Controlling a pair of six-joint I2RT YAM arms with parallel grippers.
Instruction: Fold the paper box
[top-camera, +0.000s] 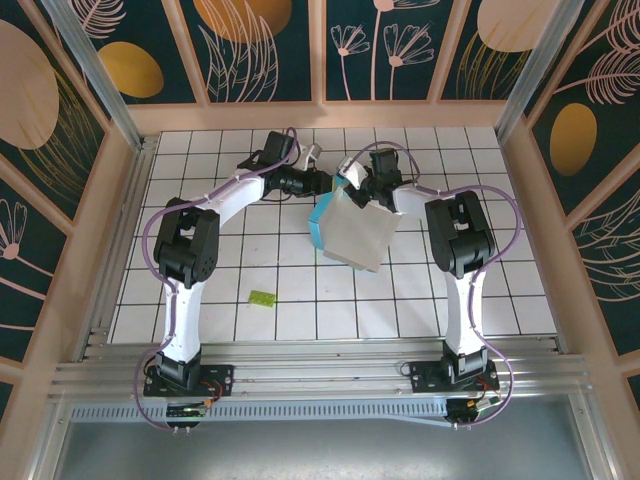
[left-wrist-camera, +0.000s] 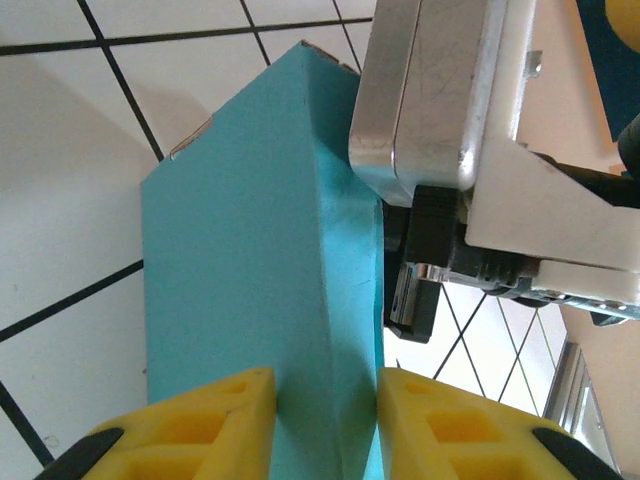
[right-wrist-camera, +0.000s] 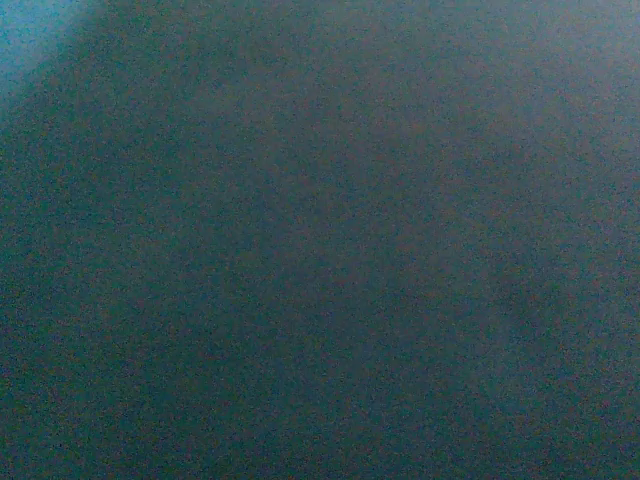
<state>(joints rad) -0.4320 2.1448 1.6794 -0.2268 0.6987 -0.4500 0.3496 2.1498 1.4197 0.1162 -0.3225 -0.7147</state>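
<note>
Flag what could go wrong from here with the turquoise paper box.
The left tool is part open around a raised fold of the turquoise-and-white paper box; a pull could tear or crease the thin card. The right tool sits shut beside that fold, so the tools might collide. The right wrist camera gives a dark blur, so what that tool holds cannot be checked.

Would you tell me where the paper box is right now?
In the top external view the paper box is just right of the table's centre, beyond the lime-green piece; the left gripper is part open around its turquoise edge in the left wrist view.
</note>
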